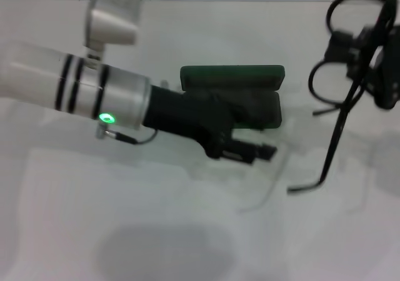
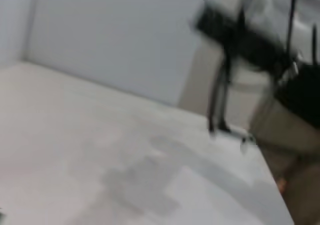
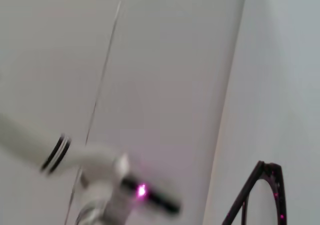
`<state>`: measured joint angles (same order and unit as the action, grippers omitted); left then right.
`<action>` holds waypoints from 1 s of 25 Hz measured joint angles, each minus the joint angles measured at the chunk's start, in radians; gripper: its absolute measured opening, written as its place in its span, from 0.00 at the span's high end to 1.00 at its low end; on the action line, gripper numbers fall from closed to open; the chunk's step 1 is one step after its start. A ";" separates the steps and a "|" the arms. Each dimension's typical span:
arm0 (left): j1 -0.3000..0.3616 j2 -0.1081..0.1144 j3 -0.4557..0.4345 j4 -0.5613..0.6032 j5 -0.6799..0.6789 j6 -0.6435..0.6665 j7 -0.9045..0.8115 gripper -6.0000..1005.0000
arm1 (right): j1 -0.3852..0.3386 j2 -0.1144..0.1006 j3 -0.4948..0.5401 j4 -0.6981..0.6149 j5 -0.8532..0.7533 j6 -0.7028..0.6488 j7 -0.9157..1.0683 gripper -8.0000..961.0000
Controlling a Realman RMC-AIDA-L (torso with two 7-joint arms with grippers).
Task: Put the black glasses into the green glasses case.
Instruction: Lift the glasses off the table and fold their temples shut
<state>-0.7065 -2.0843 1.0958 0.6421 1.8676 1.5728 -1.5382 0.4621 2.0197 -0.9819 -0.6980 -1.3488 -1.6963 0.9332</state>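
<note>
- The black glasses (image 1: 350, 75) are seen lifted clear of the white table (image 1: 156, 231) at the right, held by the right gripper (image 1: 375, 56), which is clamped on the frame near the lenses; one long temple arm hangs down and forward, its curved tip low over the table.
- The left gripper (image 1: 250, 150) is placed just in front of the green glasses case (image 1: 250, 81), reaching across its near edge; its fingers are part open.
- The case is seen open, its lid raised at the back, well apart from the glasses.
- The pick is judged done; carrying over and lowering into the case remain.
- The left arm (image 1: 94, 87) across the case front is judged the chief obstruction, and the dangling temple may catch the rim.
</note>
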 joint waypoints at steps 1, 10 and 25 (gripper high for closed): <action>-0.008 -0.006 0.016 -0.001 0.011 0.000 0.001 0.38 | 0.004 0.002 -0.003 0.006 0.024 -0.001 0.000 0.88; -0.029 -0.003 0.174 -0.005 -0.123 0.059 0.022 0.38 | 0.078 0.008 -0.064 0.139 0.107 0.135 -0.069 0.88; -0.024 0.005 0.112 0.000 -0.288 0.106 0.097 0.38 | 0.100 -0.002 -0.174 0.208 0.083 0.203 -0.075 0.88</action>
<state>-0.7309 -2.0788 1.2077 0.6420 1.5797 1.6787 -1.4414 0.5621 2.0173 -1.1560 -0.4896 -1.2658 -1.4930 0.8583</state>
